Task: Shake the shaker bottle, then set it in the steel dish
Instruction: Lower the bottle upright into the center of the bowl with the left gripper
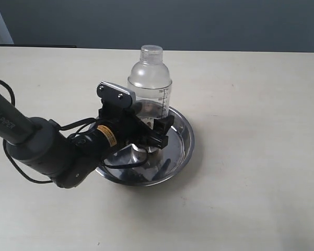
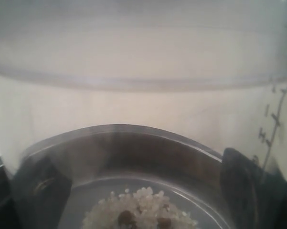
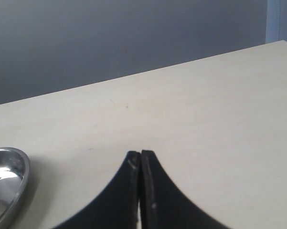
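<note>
The left claw (image 1: 149,138) is clamping the shaker bottle (image 1: 150,78) low on its body, standing it upright inside the steel dish (image 1: 186,140), seemingly ready to let go. The right claw (image 3: 141,162), jaws together, is hovering over the bench (image 1: 251,183), out of the way.

Your shaker bottle (image 1: 150,78) is clear, smooth plastic: the domed top is frosted, the lower wall glossy with black printed marks. Inside lie pale, rough-looking grains (image 2: 143,200) and a few brown beads (image 2: 126,217). The steel dish (image 1: 184,137) under it is polished metal, mirror-bright. Around the dish, the table (image 1: 251,183) is pale, smooth and matt. At the dish's rim, your left gripper (image 1: 149,137) is matt black plastic, its arm casing (image 1: 42,151) dark grey with a dull sheen, with a silvery metal plate (image 1: 115,93) on top. Off to one side of the dish, your right gripper (image 3: 141,155) is matt black, faintly scuffed.
</note>
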Tool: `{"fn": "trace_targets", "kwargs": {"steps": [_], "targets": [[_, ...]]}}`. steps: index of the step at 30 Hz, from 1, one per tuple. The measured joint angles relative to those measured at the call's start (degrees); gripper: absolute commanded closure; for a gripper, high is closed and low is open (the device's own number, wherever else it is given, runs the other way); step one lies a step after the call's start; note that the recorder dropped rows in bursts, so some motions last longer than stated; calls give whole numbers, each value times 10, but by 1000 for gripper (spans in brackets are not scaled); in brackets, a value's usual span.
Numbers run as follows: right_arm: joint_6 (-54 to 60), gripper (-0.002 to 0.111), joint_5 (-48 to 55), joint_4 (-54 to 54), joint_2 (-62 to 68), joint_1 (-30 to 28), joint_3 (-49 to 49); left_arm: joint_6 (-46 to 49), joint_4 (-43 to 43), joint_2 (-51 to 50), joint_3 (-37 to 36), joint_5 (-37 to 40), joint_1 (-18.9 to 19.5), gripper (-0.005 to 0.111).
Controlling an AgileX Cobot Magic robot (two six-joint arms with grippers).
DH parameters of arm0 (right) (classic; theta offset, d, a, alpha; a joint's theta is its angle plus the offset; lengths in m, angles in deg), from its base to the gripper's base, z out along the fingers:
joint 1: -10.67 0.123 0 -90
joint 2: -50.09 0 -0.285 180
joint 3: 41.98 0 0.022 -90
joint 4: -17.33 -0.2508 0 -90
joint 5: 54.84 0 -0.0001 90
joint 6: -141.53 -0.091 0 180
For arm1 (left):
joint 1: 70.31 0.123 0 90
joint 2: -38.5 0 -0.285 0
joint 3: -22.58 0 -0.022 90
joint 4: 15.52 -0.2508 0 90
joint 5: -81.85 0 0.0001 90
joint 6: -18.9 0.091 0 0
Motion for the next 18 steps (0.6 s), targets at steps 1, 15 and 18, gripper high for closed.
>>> {"fn": "trace_targets", "kwargs": {"steps": [1,15,18], "targets": [[0,109,0,0,0,0,0,0,-2,0,0,0,0,106],[0,109,0,0,0,0,0,2,-30,0,0,0,0,106],[0,109,0,0,0,0,0,2,-40,0,0,-2,0,106]]}}
